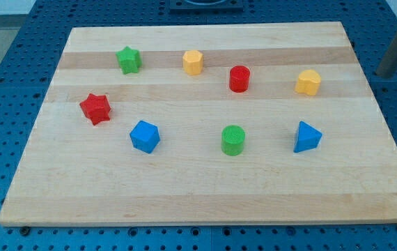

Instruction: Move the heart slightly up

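Observation:
The yellow heart [308,82] lies on the wooden board [205,195], toward the view's upper right. My tip [387,73] is the lower end of a dark rod at the view's right edge, just past the board's right side. It is well to the right of the heart and slightly above it, touching no block.
A red cylinder [239,79] is left of the heart, and a blue triangle [307,137] is below it. Further left are a yellow hexagon [193,62], a green star [129,60], a red star [95,108], a blue cube [144,136] and a green cylinder [232,140].

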Motion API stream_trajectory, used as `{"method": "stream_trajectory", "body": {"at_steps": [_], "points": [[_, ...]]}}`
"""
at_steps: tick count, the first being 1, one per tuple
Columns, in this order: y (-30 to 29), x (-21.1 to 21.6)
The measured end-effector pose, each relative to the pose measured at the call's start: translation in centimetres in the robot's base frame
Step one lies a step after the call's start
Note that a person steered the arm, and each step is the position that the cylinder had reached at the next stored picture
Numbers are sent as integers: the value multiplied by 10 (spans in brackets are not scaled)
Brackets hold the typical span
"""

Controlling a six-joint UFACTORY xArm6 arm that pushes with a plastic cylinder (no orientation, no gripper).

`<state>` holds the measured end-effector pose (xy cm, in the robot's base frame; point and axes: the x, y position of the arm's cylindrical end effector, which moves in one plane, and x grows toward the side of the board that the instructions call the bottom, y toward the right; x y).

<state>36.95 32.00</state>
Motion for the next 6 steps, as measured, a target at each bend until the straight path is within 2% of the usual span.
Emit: {"method": "stream_trajectory", "body": {"at_steps": [1, 2, 3, 4, 6], "points": [[-24, 48], [-92, 64], [-149, 46], [-163, 12], [-122, 29]]}}
